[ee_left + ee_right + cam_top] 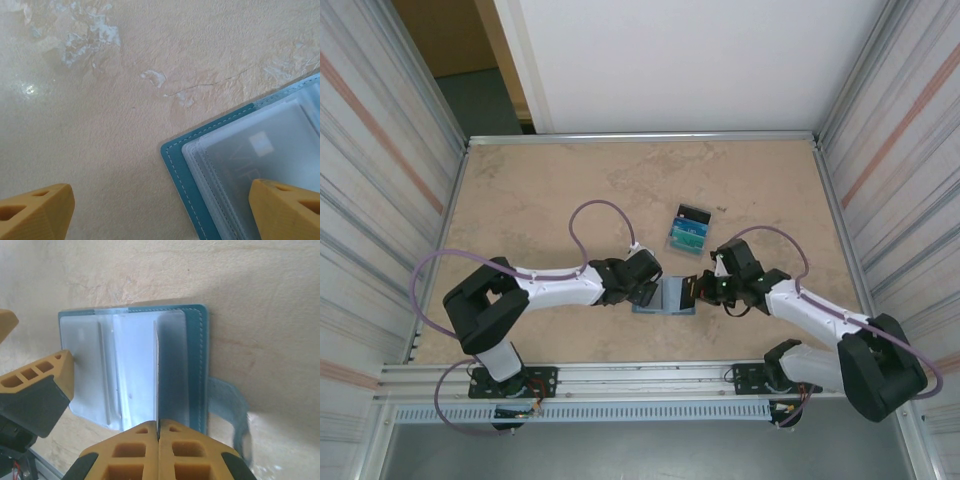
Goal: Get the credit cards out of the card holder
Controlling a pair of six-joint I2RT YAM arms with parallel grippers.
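Find the card holder (665, 298) lying open on the bench (540, 200), in the near half, midway between the two arms. Note several credit cards (688, 230) already out, piled just beyond it and slightly to the right.

See the right end effector (158, 427) clamped fully shut on a thin leaf (156, 370) standing upright from the holder's sleeves. Cannot tell whether card or clear sleeve, so check before pulling. If card, draw it straight along the pocket's line toward the open side, slowly and without twisting, to avoid bending it or dragging the whole holder along. If only sleeve, let go and pinch again on a card's edge.

See the left end effector (160, 192) spread wide, holding nothing, with one finger (282, 210) over the clear sleeves (260, 150) at the holder's left part. Cannot tell whether touching. Press down there lightly to pin the holder flat against the pull, and avoid pinning the very pocket being emptied.

Once free, carry the card to the pile and lay it flat.
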